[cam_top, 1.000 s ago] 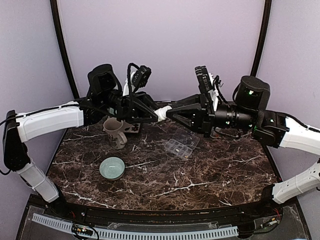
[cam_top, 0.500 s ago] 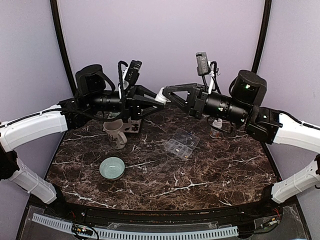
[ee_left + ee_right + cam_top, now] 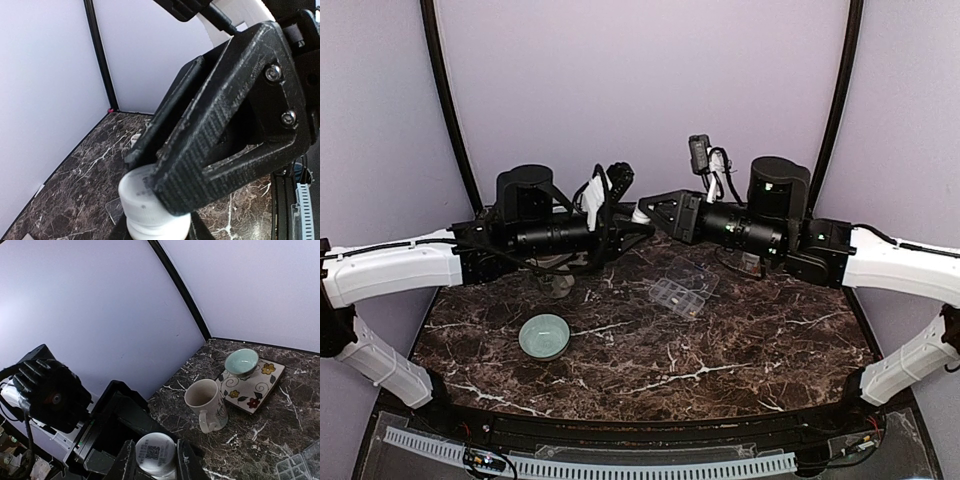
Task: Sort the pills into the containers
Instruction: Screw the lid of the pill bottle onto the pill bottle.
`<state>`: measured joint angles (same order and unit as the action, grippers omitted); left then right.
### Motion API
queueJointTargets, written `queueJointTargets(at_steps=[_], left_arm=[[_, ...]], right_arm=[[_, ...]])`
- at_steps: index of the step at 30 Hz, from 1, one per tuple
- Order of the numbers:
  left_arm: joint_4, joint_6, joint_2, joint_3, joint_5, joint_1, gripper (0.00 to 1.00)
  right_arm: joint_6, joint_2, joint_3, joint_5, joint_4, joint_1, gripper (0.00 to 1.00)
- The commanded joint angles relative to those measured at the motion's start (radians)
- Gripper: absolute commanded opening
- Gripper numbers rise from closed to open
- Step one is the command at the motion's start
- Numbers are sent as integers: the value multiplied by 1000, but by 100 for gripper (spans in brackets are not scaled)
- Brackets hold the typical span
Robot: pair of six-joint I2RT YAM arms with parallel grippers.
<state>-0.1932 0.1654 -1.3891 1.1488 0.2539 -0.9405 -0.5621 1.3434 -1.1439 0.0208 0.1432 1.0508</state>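
Both claws, the left gripper [image 3: 626, 224] and right gripper [image 3: 656, 211], are clamped on one small white pill bottle [image 3: 641, 214] held high at upper centre, well apart from the clear organiser box [image 3: 682, 287] at mid-frame; a jerky twist could spill pills across the table [image 3: 770, 340].

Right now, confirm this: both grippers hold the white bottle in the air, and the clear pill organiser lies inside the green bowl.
Wrong on one count. The pill organiser lies flat on the marble table, apart from the green bowl and to its right, not inside it. The top external view shows this. The rest stands.
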Motion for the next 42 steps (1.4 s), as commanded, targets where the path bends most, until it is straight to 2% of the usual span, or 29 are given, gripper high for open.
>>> queueJointTargets(at_steps=[1, 6, 17, 25, 31, 36, 42], left_arm=[[-329, 94, 51, -2, -78, -73, 0], [-355, 92, 63, -22, -137, -82, 0], [-315, 38, 57, 25, -134, -91, 0], [-301, 43, 38, 61, -223, -125, 0], [-271, 42, 39, 61, -221, -126, 0], [-255, 39, 47, 45, -230, -126, 0], [-235, 39, 59, 25, -245, -126, 0]], right_arm=[[-51, 122, 58, 92, -341, 51, 5], [-55, 151, 41, 60, -377, 52, 5], [-20, 187, 22, -30, -416, 77, 4], [-54, 226, 0, -99, -440, 103, 5], [-41, 175, 18, -122, -405, 105, 18], [-25, 134, 34, -124, -379, 105, 36], [-11, 74, 65, -149, -348, 113, 45]])
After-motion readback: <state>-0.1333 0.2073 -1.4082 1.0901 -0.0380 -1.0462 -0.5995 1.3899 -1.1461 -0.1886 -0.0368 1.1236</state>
